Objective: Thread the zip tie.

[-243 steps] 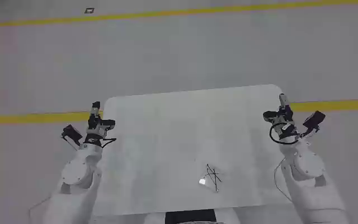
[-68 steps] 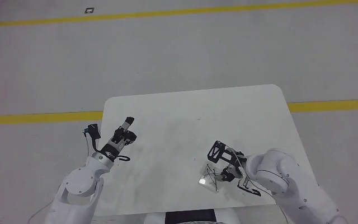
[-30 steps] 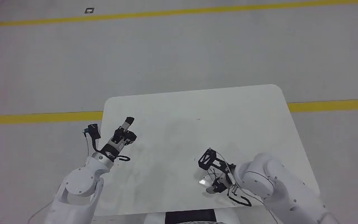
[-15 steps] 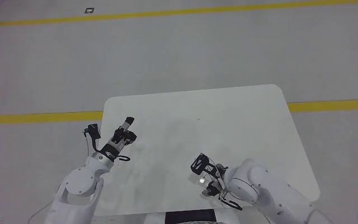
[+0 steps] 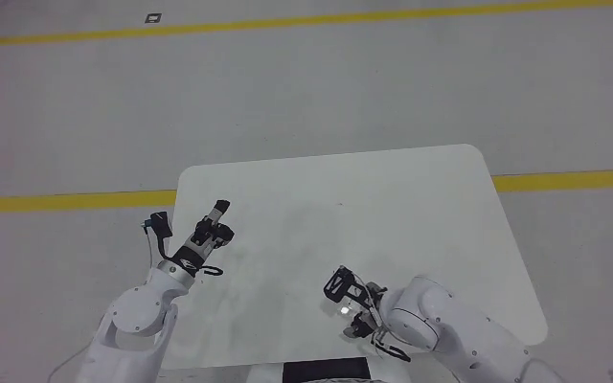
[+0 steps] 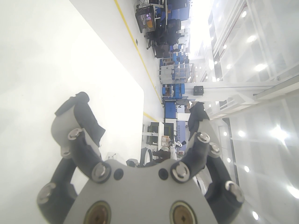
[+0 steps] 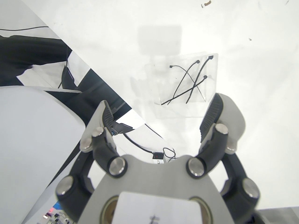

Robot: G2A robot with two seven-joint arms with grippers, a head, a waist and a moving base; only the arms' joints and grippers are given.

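The right arm bends low over the near edge of the desk (image 5: 383, 211), its right pincer (image 7: 160, 104) spread apart just short of the black zip ties (image 7: 190, 82) crossed in a clear plastic packet (image 7: 163, 71), while the left pincer (image 6: 139, 102), also apart, hangs tilted above the desk's left side.

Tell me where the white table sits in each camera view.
Top view: white table, in the middle.
Left wrist view: bright surface behind the left end effector.
Right wrist view: surface under the black zip ties, beyond the right end effector.
Shared landmark: the table's edge.
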